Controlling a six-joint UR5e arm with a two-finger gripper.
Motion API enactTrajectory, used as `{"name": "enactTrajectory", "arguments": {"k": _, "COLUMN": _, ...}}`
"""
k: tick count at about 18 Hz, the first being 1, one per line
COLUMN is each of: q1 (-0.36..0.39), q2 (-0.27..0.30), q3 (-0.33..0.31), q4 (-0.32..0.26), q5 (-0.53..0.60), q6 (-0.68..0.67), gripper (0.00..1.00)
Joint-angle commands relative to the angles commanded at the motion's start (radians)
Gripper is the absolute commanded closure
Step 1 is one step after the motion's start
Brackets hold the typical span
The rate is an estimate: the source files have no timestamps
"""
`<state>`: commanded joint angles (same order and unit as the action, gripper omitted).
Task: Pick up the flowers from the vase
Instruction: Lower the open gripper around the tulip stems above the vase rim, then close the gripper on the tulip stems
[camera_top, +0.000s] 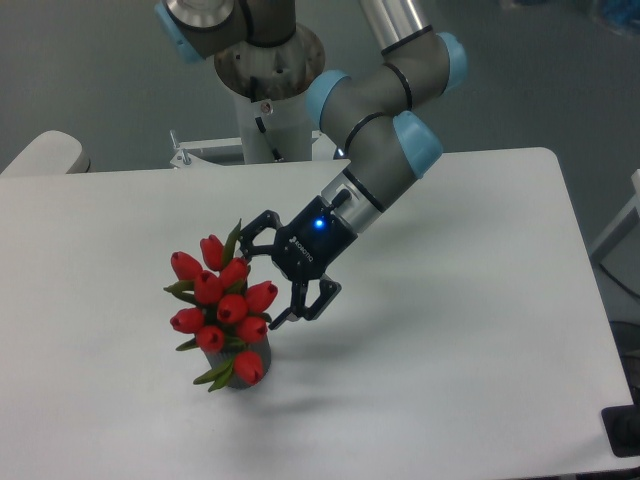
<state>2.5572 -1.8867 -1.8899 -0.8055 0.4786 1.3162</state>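
The flowers (222, 308) are seen standing in the vase (250, 362) on the desk (480, 330), left of centre. The gripper (262, 282) is held just beside the blooms, its fingers (285, 316) spread wide, nothing gripped.

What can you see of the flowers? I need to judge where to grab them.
The flowers are a tight bunch of red tulip buds with a few green leaves, standing upright in a small dark vase on the white table. The stems are hidden. The open claw sits at the bunch's right side, fingertips by the buds; contact is unclear.
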Motion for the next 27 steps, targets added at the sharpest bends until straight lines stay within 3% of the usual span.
{"name": "enactTrajectory", "arguments": {"k": 5, "q1": -0.034, "q2": -0.032, "q3": 0.026, "q4": 0.009, "q5": 0.000, "q6": -0.020, "gripper": 0.00}}
{"name": "enactTrajectory", "arguments": {"k": 12, "q1": -0.032, "q2": -0.028, "q3": 0.026, "q4": 0.009, "q5": 0.000, "q6": -0.026, "gripper": 0.01}}
{"name": "enactTrajectory", "arguments": {"k": 14, "q1": -0.032, "q2": -0.028, "q3": 0.026, "q4": 0.009, "q5": 0.000, "q6": -0.029, "gripper": 0.12}}
{"name": "enactTrajectory", "arguments": {"k": 16, "q1": -0.031, "q2": -0.028, "q3": 0.028, "q4": 0.015, "q5": 0.000, "q6": -0.029, "gripper": 0.32}}
{"name": "enactTrajectory", "arguments": {"k": 18, "q1": -0.029, "q2": -0.028, "q3": 0.029, "q4": 0.017, "q5": 0.000, "q6": -0.028, "gripper": 0.42}}
{"name": "enactTrajectory", "arguments": {"k": 27, "q1": -0.022, "q2": -0.023, "q3": 0.029, "q4": 0.029, "q5": 0.000, "q6": -0.028, "gripper": 0.61}}
